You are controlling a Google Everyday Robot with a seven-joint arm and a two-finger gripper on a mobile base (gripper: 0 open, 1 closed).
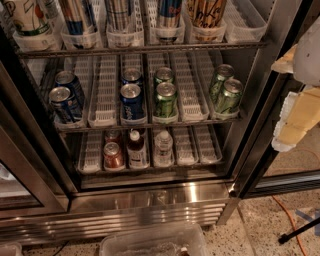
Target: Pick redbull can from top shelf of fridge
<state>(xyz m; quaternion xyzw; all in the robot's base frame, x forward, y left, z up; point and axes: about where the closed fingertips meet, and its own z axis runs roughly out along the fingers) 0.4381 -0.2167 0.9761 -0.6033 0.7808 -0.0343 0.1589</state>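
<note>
While the slim blue-and-silver redbull can (pixel 169 12) stands at twelve o'clock, the cream plastic gripper (pixel 296 116) hangs at three o'clock; it is released, not clenched.

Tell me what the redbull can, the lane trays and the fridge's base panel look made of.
Redbull can: likely aluminium, glossy printed blue and silver. Lane trays: translucent slotted plastic, apparently. Base panel: brushed stainless steel, streaky reflections. Gripper, at the right edge beside the fridge: pale, matte, perhaps plastic.

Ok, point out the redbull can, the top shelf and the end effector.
redbull can (pixel 169 15): camera view, blue side.
top shelf (pixel 140 50): camera view, front rail.
end effector (pixel 278 102): camera view, far right, between its fingertips.
</note>
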